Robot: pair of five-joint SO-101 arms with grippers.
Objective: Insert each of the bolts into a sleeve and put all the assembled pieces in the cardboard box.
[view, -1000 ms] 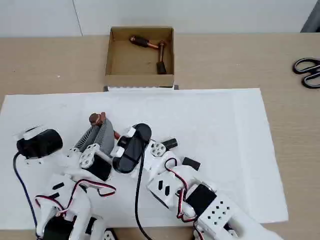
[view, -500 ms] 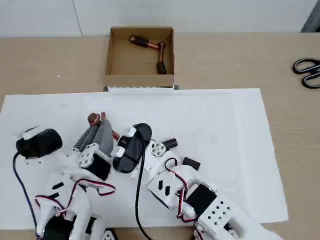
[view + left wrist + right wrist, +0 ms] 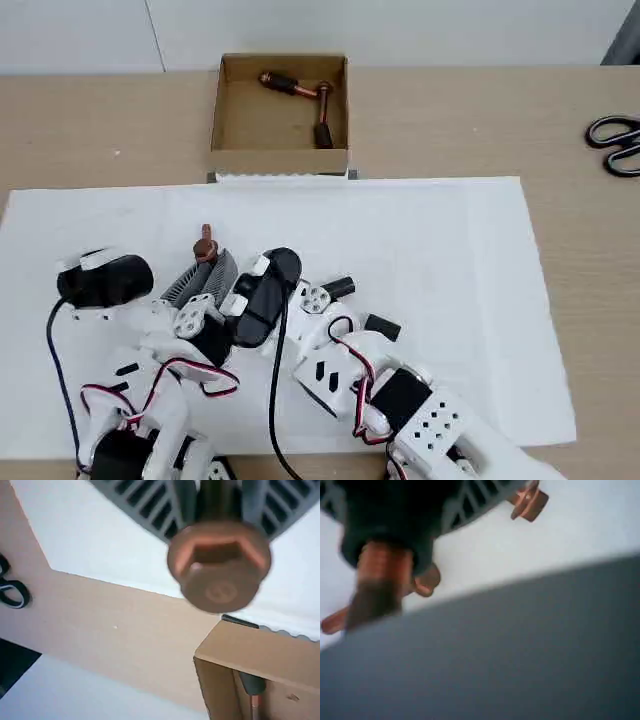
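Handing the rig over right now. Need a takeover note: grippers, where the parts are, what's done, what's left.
Left gripper: shut on a copper hex-head bolt, over the white sheet. I see no sleeve on the bolt.
Right gripper: close beside the left one. I cannot tell if it is open or shut. A copper threaded piece sits right at it, and it is unclear whether that is held.
Done: two copper-and-black assembled pieces lie in the open cardboard box.
Left: sleeve the held bolt and box it, then likely the same for the threaded piece.
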